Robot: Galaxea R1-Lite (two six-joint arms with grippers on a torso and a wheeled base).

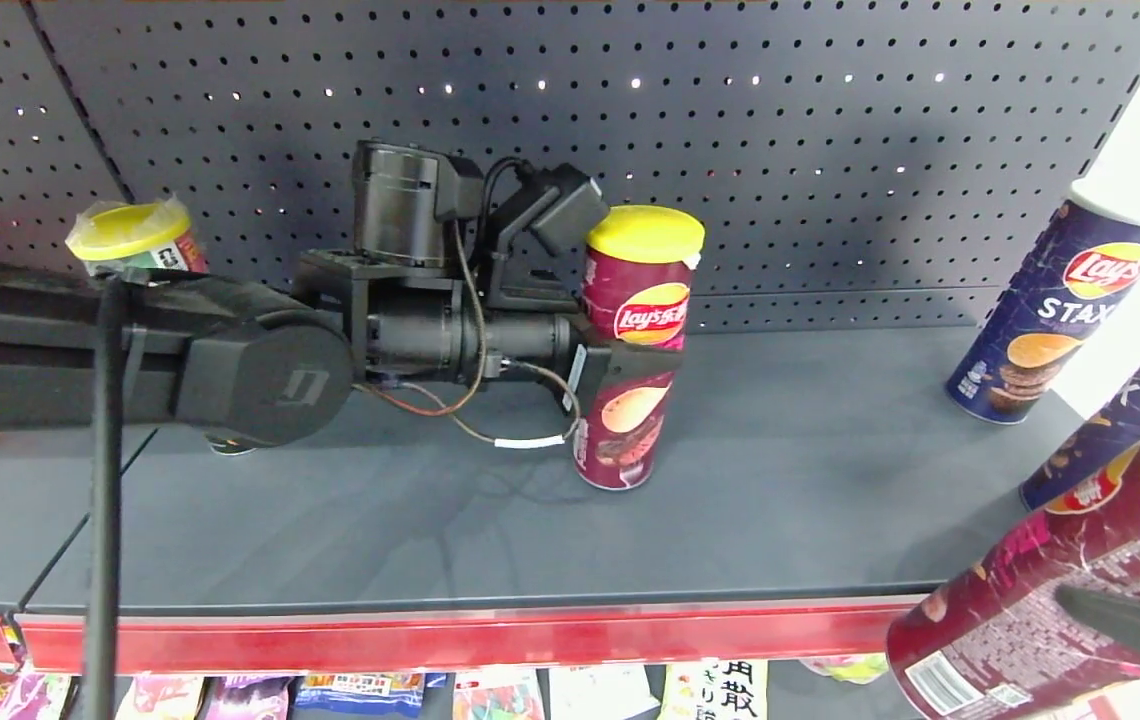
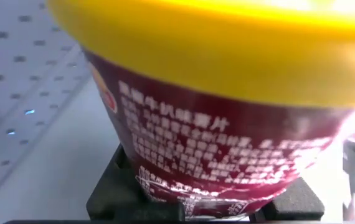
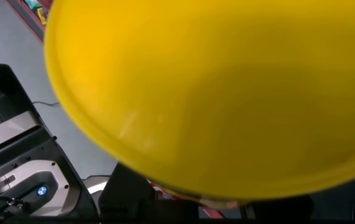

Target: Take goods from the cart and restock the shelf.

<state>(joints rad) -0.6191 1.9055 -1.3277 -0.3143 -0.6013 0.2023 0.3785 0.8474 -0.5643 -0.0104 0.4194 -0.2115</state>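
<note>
A maroon chips can [image 1: 638, 300] with a yellow lid stands upright at the middle of the grey shelf board [image 1: 780, 480]. My left gripper [image 1: 635, 362] is shut around its middle. Whether its base touches the board, I cannot tell. In the left wrist view the same can [image 2: 227, 149] rises between dark fingers [image 2: 112, 193]. At the lower right, in front of the shelf, a second maroon can [image 1: 1060, 590] lies tilted with my right gripper [image 1: 1120, 615] shut on it. Its yellow lid [image 3: 215, 93] covers most of the right wrist view.
Two blue chips cans [image 1: 1050, 300] [image 1: 1120, 430] are at the shelf's right end, the nearer one leaning. Another yellow-lidded can [image 1: 135, 238] stands at the back left behind my left arm. A perforated back wall [image 1: 730, 150] closes the shelf. A red front lip [image 1: 470, 635] runs along its edge.
</note>
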